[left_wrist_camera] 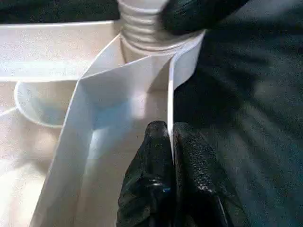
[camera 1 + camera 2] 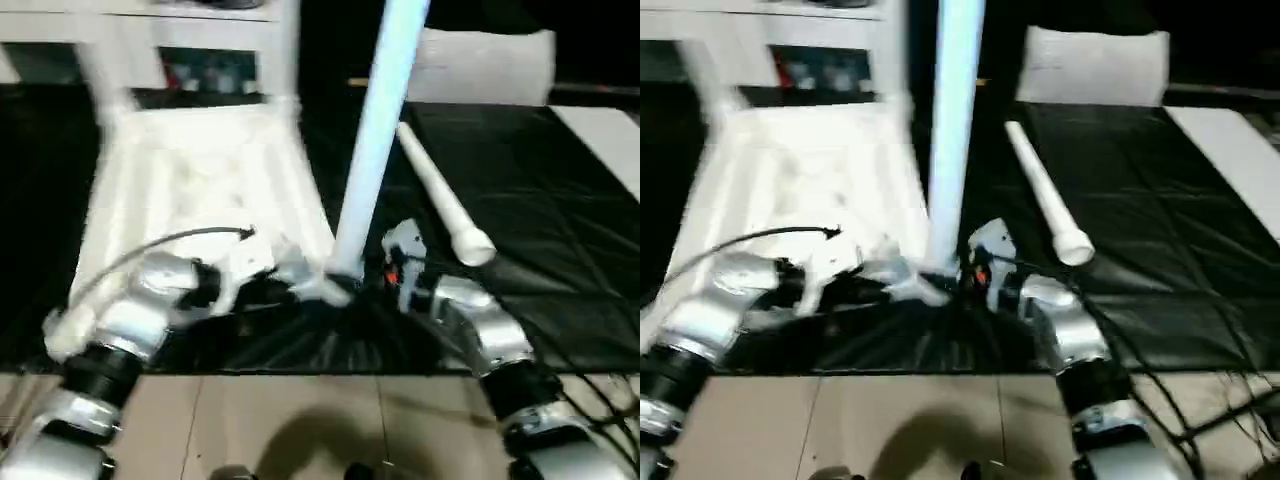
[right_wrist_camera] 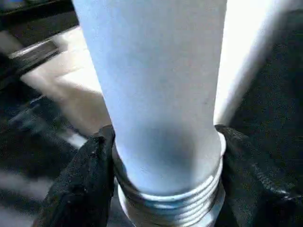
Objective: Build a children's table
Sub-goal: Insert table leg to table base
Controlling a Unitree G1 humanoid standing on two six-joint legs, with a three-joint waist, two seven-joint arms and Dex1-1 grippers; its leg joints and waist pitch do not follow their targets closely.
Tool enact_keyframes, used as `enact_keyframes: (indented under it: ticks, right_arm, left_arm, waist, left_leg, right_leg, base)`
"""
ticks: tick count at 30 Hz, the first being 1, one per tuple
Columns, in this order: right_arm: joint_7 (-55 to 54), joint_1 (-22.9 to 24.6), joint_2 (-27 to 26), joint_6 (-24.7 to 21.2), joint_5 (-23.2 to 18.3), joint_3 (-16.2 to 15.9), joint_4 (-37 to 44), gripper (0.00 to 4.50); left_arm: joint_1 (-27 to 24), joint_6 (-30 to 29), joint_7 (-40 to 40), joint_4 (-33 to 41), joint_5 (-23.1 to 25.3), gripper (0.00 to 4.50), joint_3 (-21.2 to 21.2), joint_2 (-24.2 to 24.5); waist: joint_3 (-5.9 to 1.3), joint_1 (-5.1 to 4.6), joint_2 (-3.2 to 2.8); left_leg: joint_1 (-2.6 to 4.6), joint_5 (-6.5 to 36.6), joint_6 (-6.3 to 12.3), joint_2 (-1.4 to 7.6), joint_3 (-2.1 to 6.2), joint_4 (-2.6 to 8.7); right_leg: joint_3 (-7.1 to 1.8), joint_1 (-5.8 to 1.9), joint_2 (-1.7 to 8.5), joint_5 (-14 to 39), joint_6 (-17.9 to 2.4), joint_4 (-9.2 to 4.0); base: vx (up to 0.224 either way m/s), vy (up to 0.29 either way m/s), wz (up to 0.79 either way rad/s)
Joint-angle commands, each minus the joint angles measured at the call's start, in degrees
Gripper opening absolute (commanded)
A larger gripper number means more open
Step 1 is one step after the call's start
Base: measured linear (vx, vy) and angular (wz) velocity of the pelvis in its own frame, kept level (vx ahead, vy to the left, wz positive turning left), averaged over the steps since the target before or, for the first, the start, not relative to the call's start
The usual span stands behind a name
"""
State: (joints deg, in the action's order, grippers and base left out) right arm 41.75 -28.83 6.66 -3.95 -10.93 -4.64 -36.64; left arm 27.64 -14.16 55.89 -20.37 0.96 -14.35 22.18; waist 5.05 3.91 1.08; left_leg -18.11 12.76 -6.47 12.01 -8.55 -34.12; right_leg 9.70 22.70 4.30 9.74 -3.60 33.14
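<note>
The children's table top (image 2: 200, 170) lies upside down on a black mat, ribbed side up. One white leg (image 2: 375, 130) stands upright at its near right corner, with the threaded end (image 3: 170, 203) at the round socket. My right gripper (image 2: 372, 280) is shut on that threaded base, one black finger (image 3: 83, 179) on each side. My left gripper (image 1: 170, 142) is shut on the thin rim wall (image 1: 182, 61) of the table top, right beside that corner. Another leg (image 2: 440, 200) lies loose on the mat to the right.
Two more white legs (image 2: 100, 60) (image 2: 285, 50) rise from the far corners of the table top. A white block (image 2: 485, 65) stands at the back right and a white sheet (image 2: 610, 140) lies far right. Tan floor (image 2: 300, 420) runs in front of the mat.
</note>
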Motion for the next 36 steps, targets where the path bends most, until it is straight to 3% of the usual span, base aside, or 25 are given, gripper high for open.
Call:
enact_keyframes:
  ticks: [1, 3, 7, 15, 17, 18, 26, 27, 31, 32, 36]
  right_arm:
    - [-6.5, 0.2, -3.7, -1.3, 1.4, -0.6, -3.0, 2.76]
    - [-9.9, -0.2, -5.4, -1.3, 1.5, 0.1, -3.9, 2.76]
    - [-21.0, -3.1, -10.9, -0.4, 2.1, 2.7, -7.7, 2.76]
    - [-23.3, -4.3, -12.9, 1.7, 3.6, 2.4, -8.9, 2.76]
    - [-22.7, -4.2, -12.8, 2.4, 3.5, 3.1, -9.1, 3.32]
    - [-22.6, -4.2, -12.8, 2.5, 3.2, 3.5, -9.1, 3.32]
    - [-19.6, -0.9, -9.2, 4.6, 1.0, 5.4, -2.2, 4.03]
    - [-17.6, 0.9, -8.4, 4.2, -0.4, 5.8, 1.3, 4.19]
    - [-15.0, 3.6, -7.4, 2.4, -2.1, 6.0, 6.7, 4.41]
    - [-13.2, 6.5, -6.1, 1.2, -3.1, 5.4, 11.9, 4.47]
    - [-9.8, 12.0, -3.7, -3.0, -5.3, 4.3, 21.3, 4.47]
  left_arm:
    - [-0.1, -2.6, -5.3, 3.2, -0.9, 0.0, 0.5, -4.4]
    - [0.1, -4.4, -8.8, 3.6, -0.5, 0.0, 1.0, -6.7]
    - [1.5, -10.2, -21.0, 5.5, 1.5, 0.0, 2.5, -14.2]
    - [1.2, -9.6, -20.5, 6.2, 4.0, 0.0, 0.7, -12.5]
    - [1.0, -9.7, -20.0, 6.3, 4.6, 0.0, 0.9, -11.4]
    - [1.0, -9.5, -19.5, 6.2, 4.6, 0.0, 0.9, -10.9]
    - [2.8, 0.6, -13.2, 0.1, 4.6, 0.0, 0.9, -3.7]
    - [3.3, 3.5, -11.4, -1.8, 4.8, 0.0, 0.7, -1.9]
    - [4.1, 6.5, -10.0, -4.4, 4.9, 0.0, 0.7, 0.0]
    - [5.1, 9.8, -8.8, -7.0, 5.0, 0.0, 0.7, 1.3]
    - [7.2, 14.3, -7.8, -12.6, 3.0, 0.0, 2.9, 1.6]
  waist:
    - [-3.62, -0.29, -0.65]
    - [-3.43, -0.68, -0.4]
    - [-3.61, -1.26, -0.4]
    - [-4.42, -0.97, 0.01]
    - [-4.61, -0.74, -0.08]
    - [-4.73, -0.74, -0.17]
    - [-4.43, -0.93, -0.2]
    - [-4.51, -0.96, -0.36]
    - [-4.87, -0.62, -0.4]
    - [-4.96, -0.5, -0.59]
    - [-5.29, 0.21, -0.41]
  left_leg:
    - [-0.76, 10.5, 2.24, 1.42, 0.22, 4.15]
    - [-0.3, 12.3, 2.87, 0.6, 0.03, 3.85]
    - [-0.67, 11.4, 3.15, 0.9, 0.19, 4.0]
    - [-1.39, 4.9, 5.66, 0.76, -0.21, 3.98]
    - [-1.72, 2.8, 6.01, 0.83, -0.19, 3.99]
    - [-1.72, 2.0, 6.08, 0.98, -0.18, 3.98]
    - [-1.52, 5.0, 5.5, 0.82, -0.18, 4.21]
    - [-1.54, 4.6, 5.51, 0.93, -0.12, 4.28]
    - [-1.46, 2.7, 5.62, 1.42, -0.12, 4.23]
    - [-1.42, 2.5, 5.69, 1.3, -0.14, 4.17]
    - [-1.42, 1.3, 5.86, 1.42, -0.19, 4.08]
  right_leg:
    - [-3.08, -3.46, 4.85, 28.6, -0.1, -6.25]
    - [-2.86, -3.18, 4.74, 30.8, -0.1, -6.73]
    - [-2.91, -3.46, 4.97, 29.5, -0.1, -6.52]
    - [-4.54, -3.48, 4.93, 20.6, -3.9, -4.47]
    - [-4.59, -3.71, 4.95, 18.8, -4.2, -4.13]
    - [-4.64, -3.64, 4.89, 17.3, -4.7, -3.9]
    - [-4.65, -3.53, 4.63, 20.7, -3.3, -4.7]
    - [-4.73, -3.49, 4.68, 19.9, -3.5, -4.48]
    - [-4.99, -3.46, 4.74, 15.3, -4.8, -3.6]
    - [-4.97, -3.51, 4.67, 15.1, -4.9, -3.67]
    - [-5.12, -3.69, 4.85, 12.2, -4.9, -3.29]
  base:
    - [0.0, 0.0, 0.0]
    - [0.0, 0.0, 0.0]
    - [0.0, 0.0, 0.0]
    - [0.0, 0.0, 0.0]
    - [0.0, 0.0, 0.0]
    - [0.0, 0.0, 0.0]
    - [0.0, 0.0, 0.0]
    - [0.0, 0.0, 0.0]
    - [0.0, 0.0, 0.0]
    - [0.0, 0.0, 0.0]
    - [0.0, 0.0, 0.0]
